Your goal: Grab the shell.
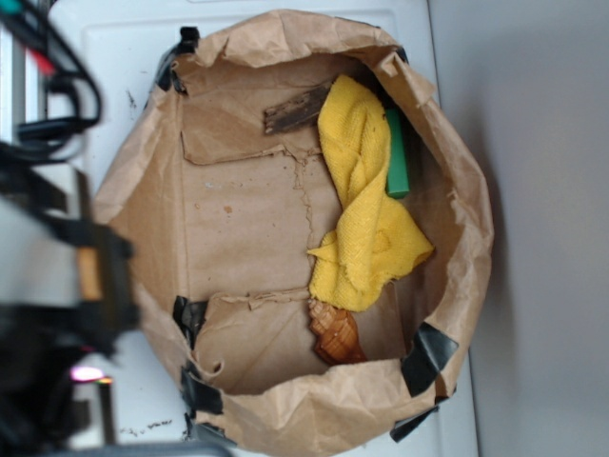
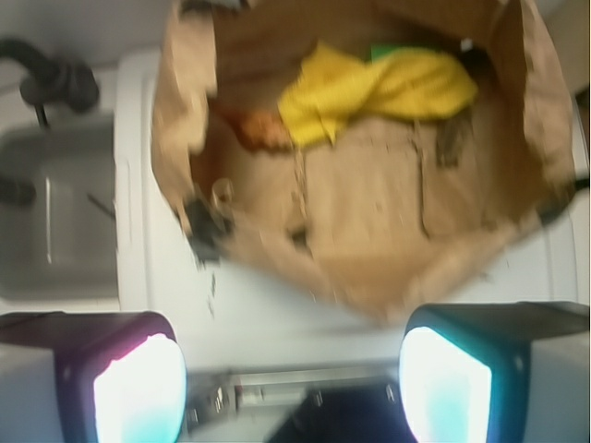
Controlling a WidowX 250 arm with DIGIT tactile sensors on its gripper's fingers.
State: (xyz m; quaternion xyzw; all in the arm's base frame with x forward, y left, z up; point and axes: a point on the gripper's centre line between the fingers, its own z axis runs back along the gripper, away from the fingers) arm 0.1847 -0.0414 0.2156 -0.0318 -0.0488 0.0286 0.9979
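Presently the pincer [image 2: 291, 383] stands wide and empty, outside the paper bag [image 1: 143, 171], while the shell [image 1: 335, 330] lies at the bag's six o'clock, touching the yellow cloth [image 1: 366, 200]; approach should descend inside, straddling the shell clear of cloth.

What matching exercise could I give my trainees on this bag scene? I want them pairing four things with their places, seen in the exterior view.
Things:
1. shell
2. yellow cloth
3. green block
4. wood piece

Places:
A. upper part of the bag, left of the cloth's top end
B. wedged between the cloth and the bag's right wall
C. bottom of the bag, just below the cloth's lower edge
D. draped down the bag's right half

Pairs: 1-C, 2-D, 3-B, 4-A
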